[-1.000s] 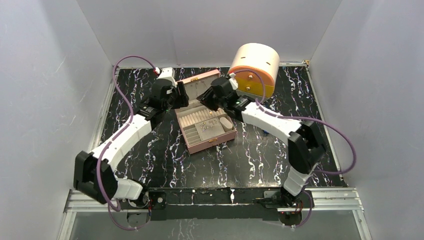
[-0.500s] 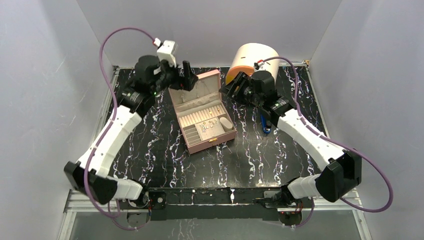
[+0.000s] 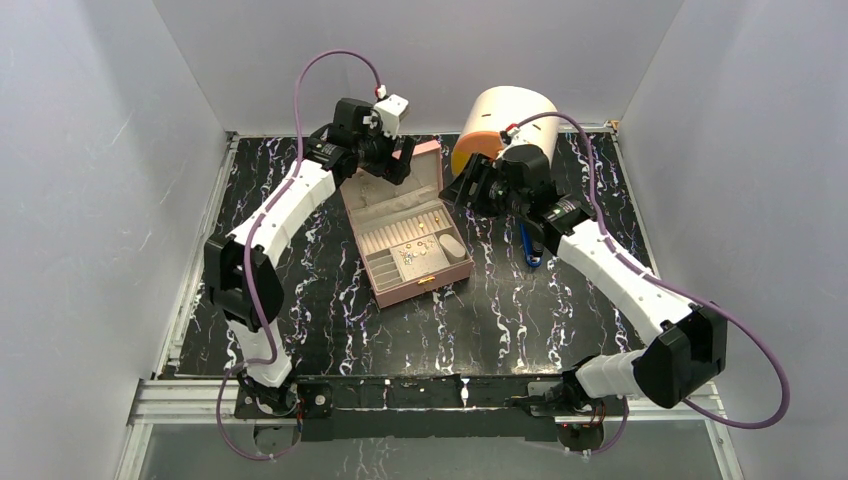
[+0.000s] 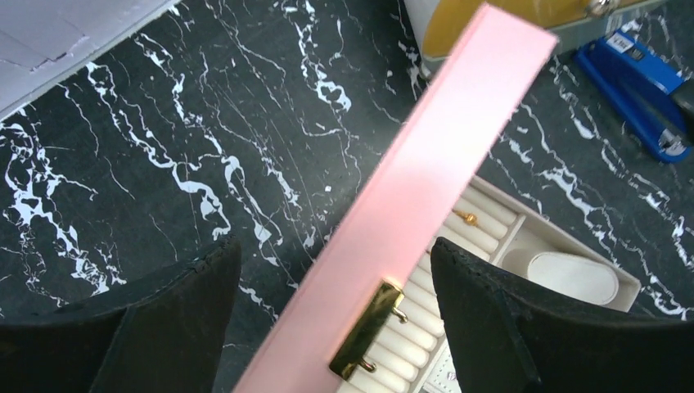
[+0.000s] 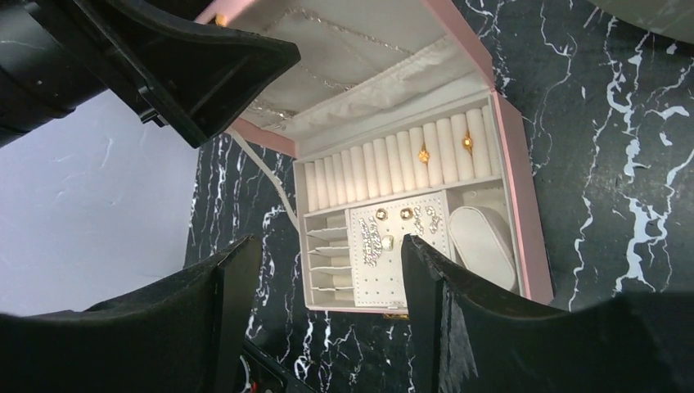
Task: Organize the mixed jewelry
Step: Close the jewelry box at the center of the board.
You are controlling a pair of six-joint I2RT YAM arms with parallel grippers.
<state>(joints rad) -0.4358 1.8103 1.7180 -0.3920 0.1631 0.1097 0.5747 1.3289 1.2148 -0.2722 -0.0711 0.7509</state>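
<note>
Clearly apart from right pincer (image 5: 329,246), jewelry (image 5: 391,223)

Left gripper (image 4: 331,254) spread wide, the pink lid (image 4: 425,172) slanting edge-on between its fingers, brass clasp (image 4: 368,327) low on it. Behind the lid, cream ring rolls (image 4: 491,211) hold one gold piece (image 4: 466,217). A blue object (image 4: 634,94) lies on the black marbled table (image 4: 123,123).

Mixed jewelry (image 5: 388,242): tiny gold and silvery pieces. Two gold items sit in the ring rolls (image 5: 360,173). Gold studs and silvery pieces lie on the perforated panel (image 5: 393,278) of the open pink box (image 5: 524,221).
</note>
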